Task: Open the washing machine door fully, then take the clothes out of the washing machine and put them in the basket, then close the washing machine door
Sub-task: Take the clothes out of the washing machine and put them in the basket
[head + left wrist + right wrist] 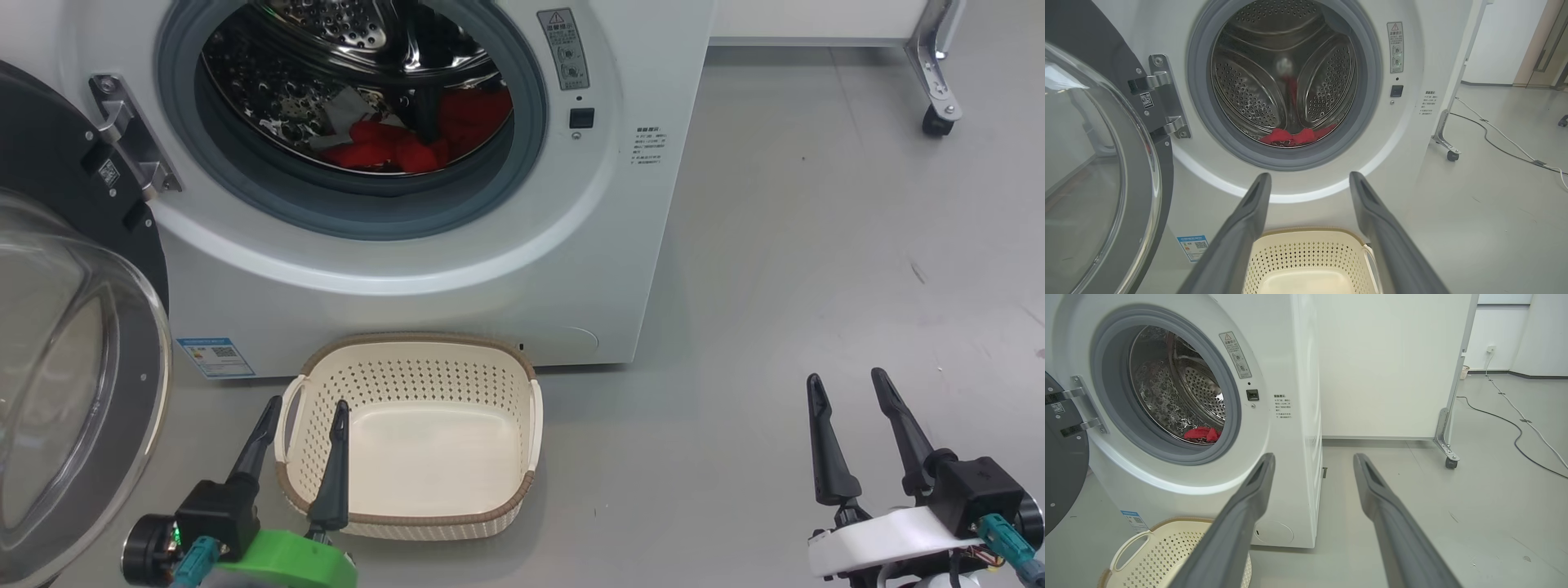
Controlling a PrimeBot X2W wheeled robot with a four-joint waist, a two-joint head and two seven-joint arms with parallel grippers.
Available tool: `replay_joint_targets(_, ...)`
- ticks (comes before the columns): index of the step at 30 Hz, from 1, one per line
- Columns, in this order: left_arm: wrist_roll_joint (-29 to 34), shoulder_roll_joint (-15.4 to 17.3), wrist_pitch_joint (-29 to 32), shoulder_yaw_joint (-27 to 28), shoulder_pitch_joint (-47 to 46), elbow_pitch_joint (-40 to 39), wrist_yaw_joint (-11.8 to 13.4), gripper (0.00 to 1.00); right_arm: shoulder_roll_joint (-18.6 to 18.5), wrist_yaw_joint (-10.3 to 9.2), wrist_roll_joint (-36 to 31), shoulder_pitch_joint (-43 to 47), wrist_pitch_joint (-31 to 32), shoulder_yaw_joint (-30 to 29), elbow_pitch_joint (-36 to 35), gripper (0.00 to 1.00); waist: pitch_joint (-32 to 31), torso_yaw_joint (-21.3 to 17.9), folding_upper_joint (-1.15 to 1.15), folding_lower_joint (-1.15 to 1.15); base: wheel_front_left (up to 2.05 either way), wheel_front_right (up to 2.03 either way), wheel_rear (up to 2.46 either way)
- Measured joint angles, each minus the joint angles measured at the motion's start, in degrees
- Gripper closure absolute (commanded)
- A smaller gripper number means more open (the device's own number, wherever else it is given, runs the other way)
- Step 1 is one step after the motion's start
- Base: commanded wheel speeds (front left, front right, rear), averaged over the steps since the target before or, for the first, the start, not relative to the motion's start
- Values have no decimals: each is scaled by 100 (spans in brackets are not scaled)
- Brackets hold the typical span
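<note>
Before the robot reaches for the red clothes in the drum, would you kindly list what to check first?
1. Round glossy black washing machine door swung clear of the opening: ok.
2. Bright red clothes lying low in the steel drum: ok.
3. Cream perforated plastic basket empty, on the floor before the white washing machine: ok.
4. Left gripper fingers apart, empty: ok.
5. Right gripper fingers apart, empty: ok.
6. More clothes hidden deeper: cannot tell.

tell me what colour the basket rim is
Brown, woven-look, around the cream perforated basket; it shows best in the head view.
</note>
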Motion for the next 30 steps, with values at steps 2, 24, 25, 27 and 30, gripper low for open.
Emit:
replay_joint_targets(2, 0, 0, 0, 3, 0, -1, 0, 0, 0, 0, 0, 0, 0, 8, 0, 0, -4, -3, 0, 0, 85, -85, 0)
replay_joint_targets(24, 1, 1, 0, 25, 0, -60, 55, 0, -1, -5, 8, 0, 0, 48, 1, 0, 5, -35, 0, 0, 45, -45, 0)
replay_joint_targets(25, 1, 1, 0, 25, 0, -60, 55, 0, -1, -5, 8, 0, 0, 48, 1, 0, 5, -36, 0, 0, 4, -4, 0)
replay_joint_targets(27, 0, 1, 0, 25, 0, -60, 55, 0, -1, -5, 8, 0, 0, 49, 3, 0, 3, -36, 0, 0, 0, 0, 0)
replay_joint_targets(30, -3, 1, 0, 23, 1, -60, 55, 0, -1, -5, 8, 0, 0, 53, 4, 0, -1, -35, 0, 0, 0, 0, 0)
